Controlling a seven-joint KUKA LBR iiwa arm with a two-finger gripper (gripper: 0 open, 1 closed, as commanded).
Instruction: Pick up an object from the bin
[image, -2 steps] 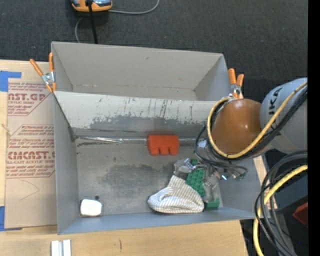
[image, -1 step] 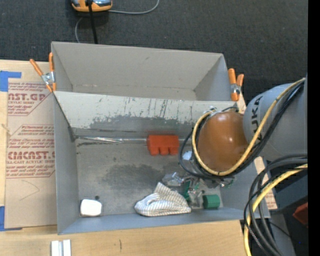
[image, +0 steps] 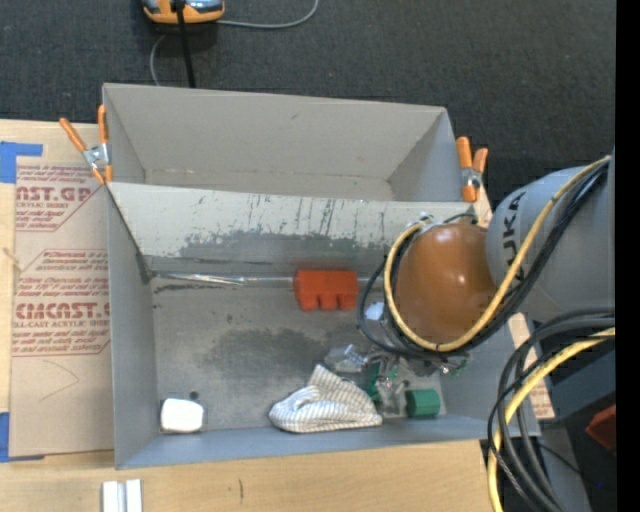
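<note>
Down near the bin's (image: 270, 150) front right corner, the gripper (image: 385, 385) hangs low beneath its orange cover (image: 445, 285), between a crumpled white cloth (image: 320, 405) and a small green block (image: 423, 402). How far it is open cannot be told. An orange block (image: 325, 289) lies near the back wall.

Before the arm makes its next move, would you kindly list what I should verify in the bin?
1. Position: end effector down at the bin's near right corner: ok.
2. Load: anything gripped: cannot tell.
3. Nearest target: white cloth close beside the end effector: ok.
4. Identity: green piece, loose thing or robot part: cannot tell.
5. Clearance: orange block and white lump lie well apart: ok.
</note>
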